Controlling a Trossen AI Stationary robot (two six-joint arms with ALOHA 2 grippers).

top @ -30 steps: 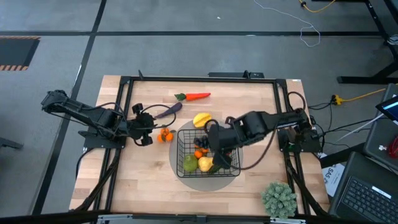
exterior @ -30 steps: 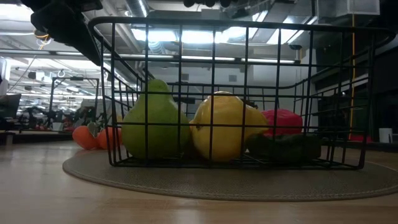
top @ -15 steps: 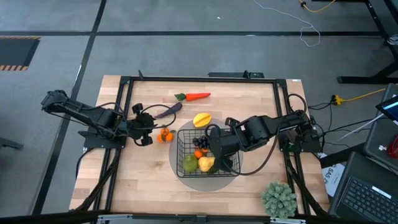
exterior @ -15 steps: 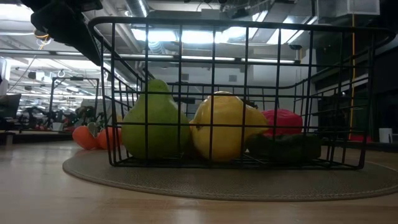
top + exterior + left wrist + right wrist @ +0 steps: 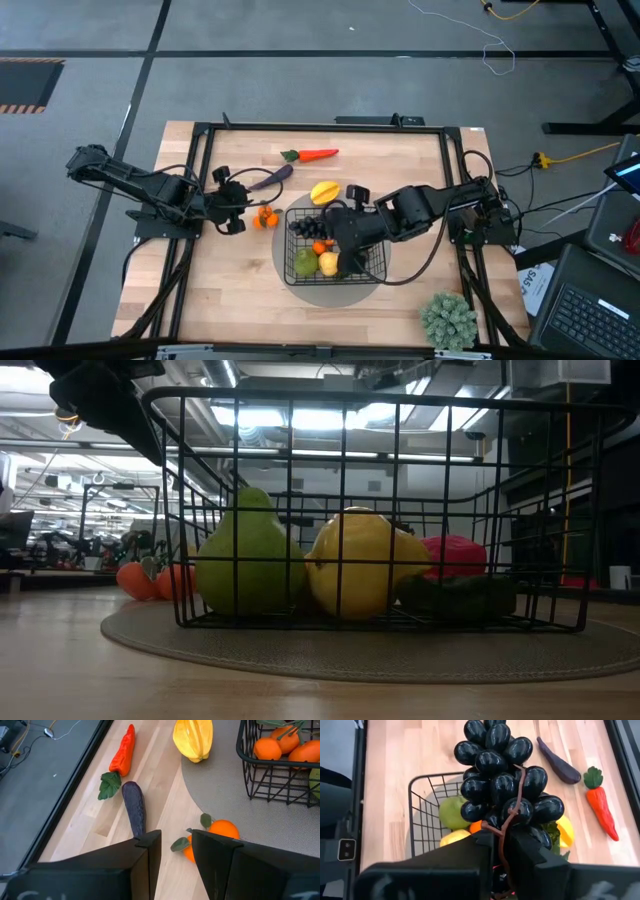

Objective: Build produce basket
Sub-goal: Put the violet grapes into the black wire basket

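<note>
Right claw (image 5: 501, 851) is pinching the stem of the dark grapes (image 5: 502, 775) over the basket (image 5: 333, 250); left claw (image 5: 175, 851) is idling open beside 3 tangerines (image 5: 215, 834) on the worktop (image 5: 220, 290).

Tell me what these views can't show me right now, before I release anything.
- High view: the right gripper and arm cover part of the basket.
- Right wrist view: the grapes block most of the basket; their height above it is unclear.
- Low view: neither grapes nor gripper show.
- Left wrist view: the left gripper partly hides the tangerines.
</note>
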